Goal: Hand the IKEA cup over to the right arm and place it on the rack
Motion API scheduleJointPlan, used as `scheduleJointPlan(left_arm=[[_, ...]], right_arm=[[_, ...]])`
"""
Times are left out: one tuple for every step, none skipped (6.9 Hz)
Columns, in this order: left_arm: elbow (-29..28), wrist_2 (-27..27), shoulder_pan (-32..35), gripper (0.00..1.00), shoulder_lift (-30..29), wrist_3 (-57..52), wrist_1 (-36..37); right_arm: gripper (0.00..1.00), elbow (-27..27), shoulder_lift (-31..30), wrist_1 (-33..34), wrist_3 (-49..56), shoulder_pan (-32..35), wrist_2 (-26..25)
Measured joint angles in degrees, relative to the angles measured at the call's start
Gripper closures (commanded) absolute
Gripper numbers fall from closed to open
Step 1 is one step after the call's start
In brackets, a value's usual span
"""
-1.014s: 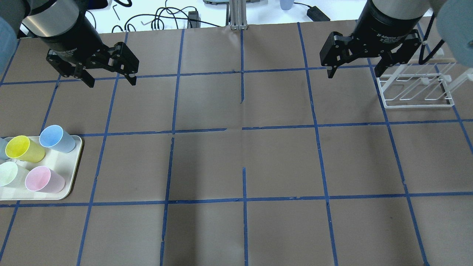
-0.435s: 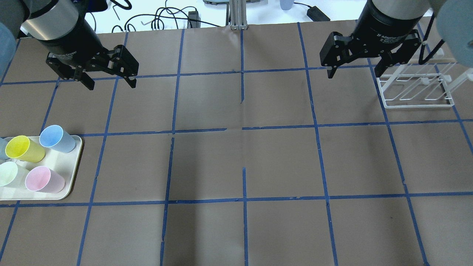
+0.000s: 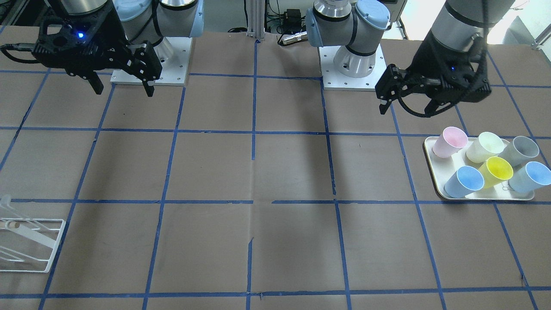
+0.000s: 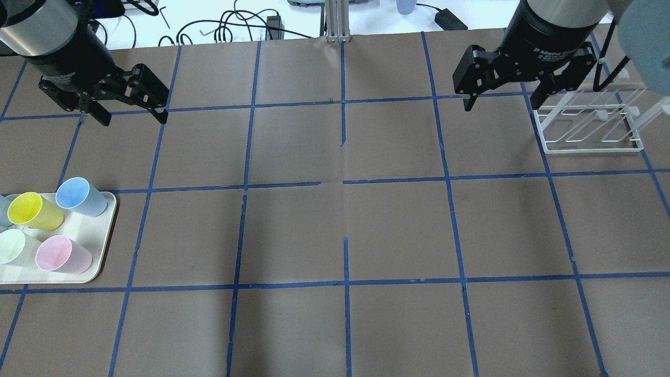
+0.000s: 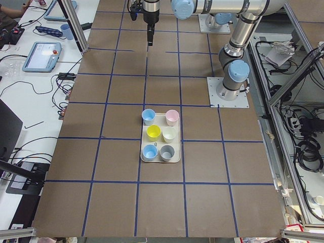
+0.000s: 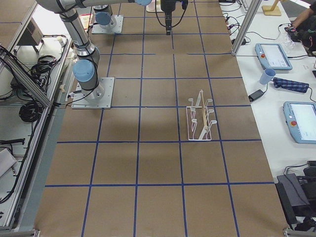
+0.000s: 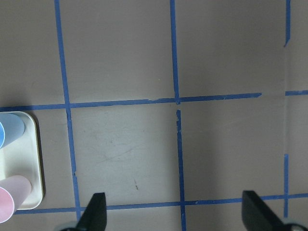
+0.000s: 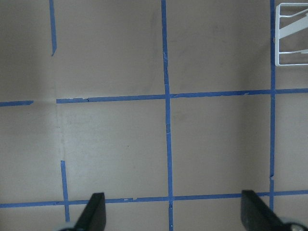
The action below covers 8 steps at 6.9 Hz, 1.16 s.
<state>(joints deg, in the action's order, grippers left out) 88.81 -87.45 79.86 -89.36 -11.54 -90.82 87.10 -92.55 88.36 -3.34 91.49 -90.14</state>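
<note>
Two blue cups stand on the white tray (image 3: 434,146) with other cups. The IKEA cup (image 3: 527,180) is the paler sky-blue one at the tray's outer end. The greyer-blue one (image 3: 460,183) is at the inner end and also shows in the overhead view (image 4: 84,198). My left gripper (image 4: 133,118) is open and empty, hanging above the table behind the tray. My right gripper (image 4: 502,102) is open and empty, beside the white wire rack (image 4: 591,128).
Pink (image 3: 448,142), cream (image 3: 484,147), grey (image 3: 520,150) and yellow (image 3: 497,171) cups share the tray. The brown table cover carries a blue tape grid. Cables and tablets lie beyond the table's far edge (image 4: 235,26).
My left gripper has moved left in the overhead view, away from the table's middle. The right gripper, cups and rack have not moved.
</note>
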Motion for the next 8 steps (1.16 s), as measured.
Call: scheduleJointPlan(left_arm=[[0.08, 0.89, -2.67, 0.00, -0.97, -2.31, 0.12], [0.12, 1.22, -4.88, 0.00, -2.27, -6.15, 0.39], [-0.13, 1.27, -7.48, 0.00, -3.83, -10.92, 0.60], [-0.54, 1.22, -10.90, 0.00, -5.61, -17.02, 0.98], [-0.64, 1.04, -14.88, 0.00, -7.74, -24.24, 2.49], [-0.74, 0.78, -18.51, 0.00, -10.27, -29.94, 4.64], [-1.06, 0.15, -21.34, 0.00, -13.05, -34.93, 6.77], [-1.00, -1.10, -23.05, 0.00, -15.52, -39.25, 9.72]], right_arm=[[0.00, 0.00, 0.00, 0.00, 0.00, 0.00, -0.02], [0.00, 0.00, 0.00, 0.01, 0.00, -0.01, -0.03], [0.00, 0.02, 0.00, -0.01, 0.00, -0.03, -0.06], [0.00, 0.09, 0.00, -0.01, 0.00, -0.02, -0.06], [0.00, 0.13, 0.00, 0.02, 0.00, -0.01, 0.02], [0.00, 0.16, 0.00, 0.04, 0.00, 0.00, 0.07], [0.00, 0.17, 0.00, 0.05, 0.00, 0.00, 0.09], [0.00, 0.16, 0.00, 0.05, 0.00, 0.00, 0.11]])
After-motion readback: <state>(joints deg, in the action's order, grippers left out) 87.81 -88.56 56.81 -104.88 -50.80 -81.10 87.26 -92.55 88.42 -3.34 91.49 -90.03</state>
